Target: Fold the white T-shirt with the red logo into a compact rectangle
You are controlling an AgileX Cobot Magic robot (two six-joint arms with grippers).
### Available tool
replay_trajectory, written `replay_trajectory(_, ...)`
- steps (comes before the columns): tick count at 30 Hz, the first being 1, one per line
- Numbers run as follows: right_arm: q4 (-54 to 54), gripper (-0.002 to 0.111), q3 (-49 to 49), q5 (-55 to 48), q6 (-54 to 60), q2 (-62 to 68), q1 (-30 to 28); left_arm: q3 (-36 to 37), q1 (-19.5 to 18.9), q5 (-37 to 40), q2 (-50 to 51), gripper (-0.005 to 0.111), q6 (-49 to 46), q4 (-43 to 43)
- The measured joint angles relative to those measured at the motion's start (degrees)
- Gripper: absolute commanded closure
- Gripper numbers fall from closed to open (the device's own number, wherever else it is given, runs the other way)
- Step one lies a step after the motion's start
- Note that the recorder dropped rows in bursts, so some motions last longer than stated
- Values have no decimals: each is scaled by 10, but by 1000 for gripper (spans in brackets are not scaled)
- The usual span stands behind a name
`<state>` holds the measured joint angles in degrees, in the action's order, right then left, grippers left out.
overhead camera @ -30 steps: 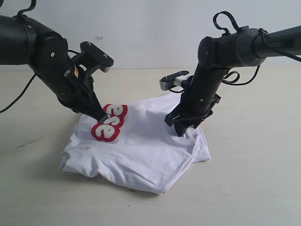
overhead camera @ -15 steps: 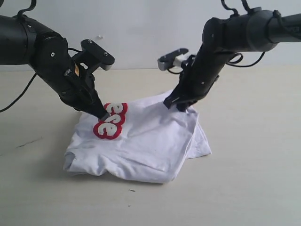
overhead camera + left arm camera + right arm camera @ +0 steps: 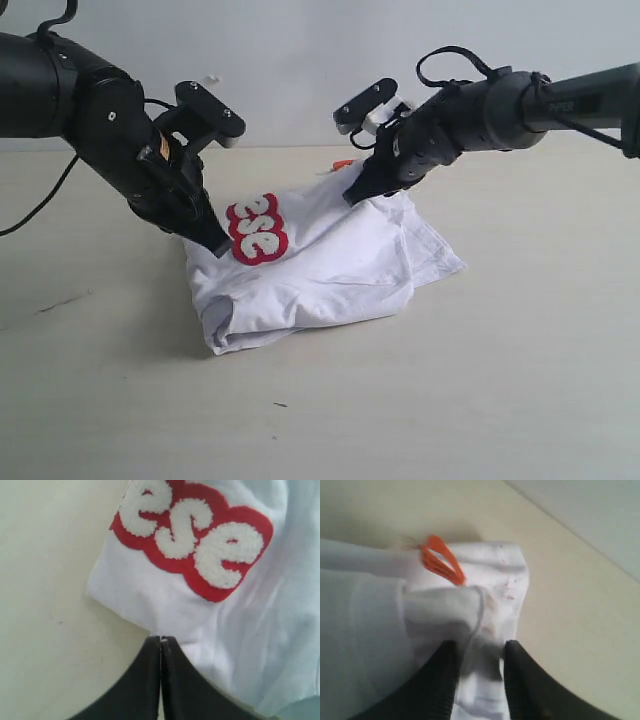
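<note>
Shirt [image 3: 340, 265] sits mid-table as a half-folded heap. Its near edge is on the table [image 3: 520, 390] and its far edge is lifted at the right claw. Logo [image 3: 258, 229] faces up on the left part, just right of the left claw [image 3: 217, 244].

Left claw: clenched at the shirt's left edge, but with no cloth between the tips (wrist view shows the jaws pressed flat together right at the edge). Right claw [image 3: 479, 651]: opening around a thick bunch at the far right corner, beside the orange tag [image 3: 441, 558].

Risks we see:
- Left claw holds no cloth. Pulling the arms apart or a fast swing would likely slip it, and that side drops crooked.
- The bunch in the right claw looks like several layers. On release they may spring open and undo the fold.
- Right claw seems to sit lower and further back than the left, so the fold line could land skewed, not a rectangle.
- The loose flap on the right may get trapped underneath and leave a lump.
</note>
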<state>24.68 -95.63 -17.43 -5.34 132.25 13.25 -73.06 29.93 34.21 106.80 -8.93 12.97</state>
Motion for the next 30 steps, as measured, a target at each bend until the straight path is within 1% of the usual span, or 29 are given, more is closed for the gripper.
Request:
replay_trajectory(1, 54, 65, -23, -43, -57, 12, 0, 0, 0, 0, 0, 104, 0, 0)
replay_trajectory(3, 110, 61, -62, -119, -119, 19, 0, 0, 0, 0, 0, 104, -10, -18)
replay_trajectory(4, 117, 61, -75, -148, -128, 21, 0, 0, 0, 0, 0, 104, -23, -31)
replay_trajectory(5, 113, 62, -90, -179, -133, 17, 0, 0, 0, 1, 0, 104, -52, -62)
replay_trajectory(6, 99, 64, -95, -191, -125, 13, 0, 0, 1, 1, 0, 104, -70, -82)
replay_trajectory(7, 77, 67, -97, -197, -108, 8, 0, 0, 2, 1, 1, 104, -89, -103)
replay_trajectory(8, 53, 72, -99, -202, -89, 5, 0, 0, 4, 1, 4, 104, -109, -123)
replay_trajectory(11, -57, 92, -101, -218, 8, 0, 0, 0, 7, 1, 28, 104, -146, -162)
replay_trajectory(13, -138, 106, -102, -234, 76, 0, 0, 0, 8, 1, 54, 104, -154, -171)
replay_trajectory(14, -176, 108, -102, -246, 102, 0, 0, 0, 7, 4, 66, 104, -157, -173)
replay_trajectory(18, -288, 108, -102, -296, 203, 0, 0, 1, 0, 10, 121, 104, -157, -174)
replay_trajectory(21, -343, 108, -102, -349, 258, 0, 0, -2, 0, 13, 124, 104, -144, -149)
replay_trajectory(23, -365, 108, -100, -382, 272, 0, 0, -4, -3, 13, 126, 104, -120, -119)
replay_trajectory(26, -387, 108, -77, -411, 283, -1, 0, -4, -18, 8, 126, 104, -54, -60)
replay_trajectory(27, -391, 108, -62, -415, 285, -1, 0, -4, -28, 8, 126, 104, -32, -39)
replay_trajectory(30, -401, 108, -26, -420, 291, -1, 0, -4, -54, 13, 116, 104, 7, -22)
